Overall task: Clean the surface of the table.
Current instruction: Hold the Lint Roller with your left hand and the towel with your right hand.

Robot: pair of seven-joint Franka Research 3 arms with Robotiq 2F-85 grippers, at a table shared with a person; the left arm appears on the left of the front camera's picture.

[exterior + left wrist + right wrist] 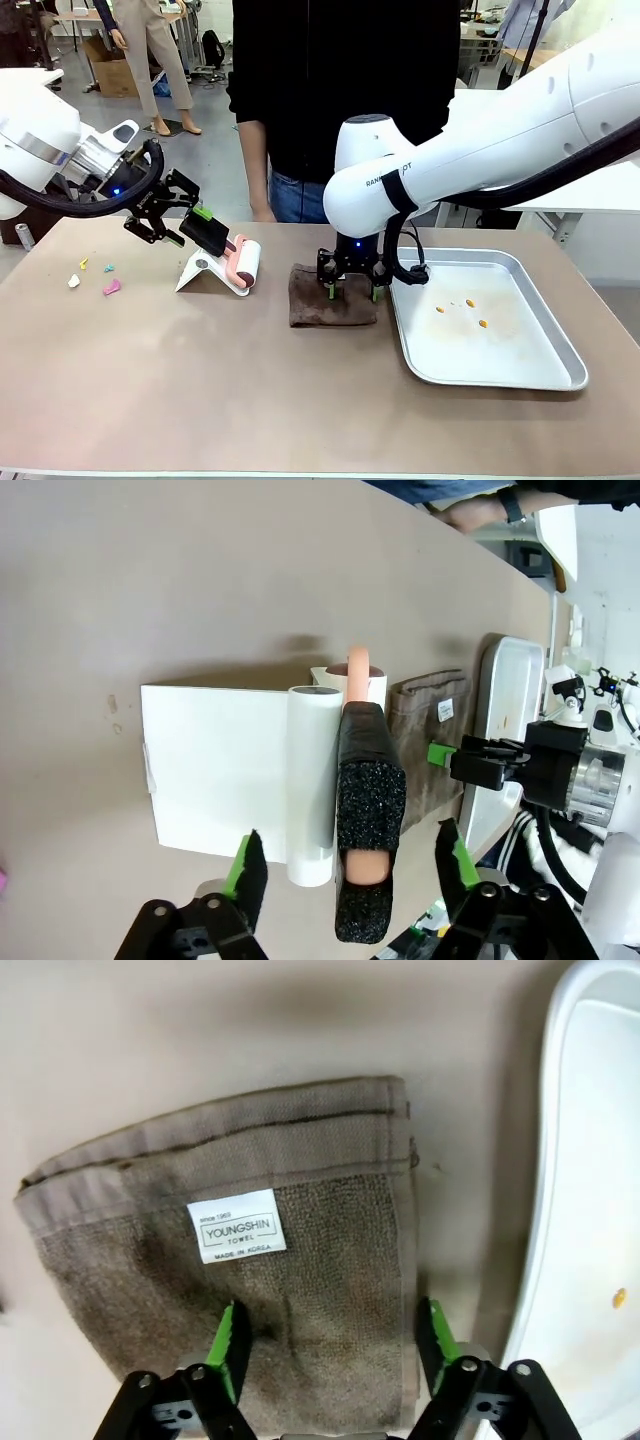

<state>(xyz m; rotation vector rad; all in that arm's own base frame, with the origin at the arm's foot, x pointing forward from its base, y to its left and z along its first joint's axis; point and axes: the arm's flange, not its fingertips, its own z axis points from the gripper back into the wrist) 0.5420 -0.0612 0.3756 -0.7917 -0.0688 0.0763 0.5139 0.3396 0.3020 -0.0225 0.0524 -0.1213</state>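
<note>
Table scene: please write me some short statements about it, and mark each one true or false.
1. The brown towel lies on the table, beside the metal tray. True.
2. The right claw is shut on the towel. False: it stands open over the towel.
3. The left claw is open, one finger on each side of the lint roller's handle. True.
4. The pink scrap lies in the tray. False: the pink scrap lies on the table; the tray holds small orange bits.

One table (200,385), one towel (315,300), one tray (485,352), one lint roller (243,262), four small scraps (112,287), three orange crumbs (483,323).
</note>
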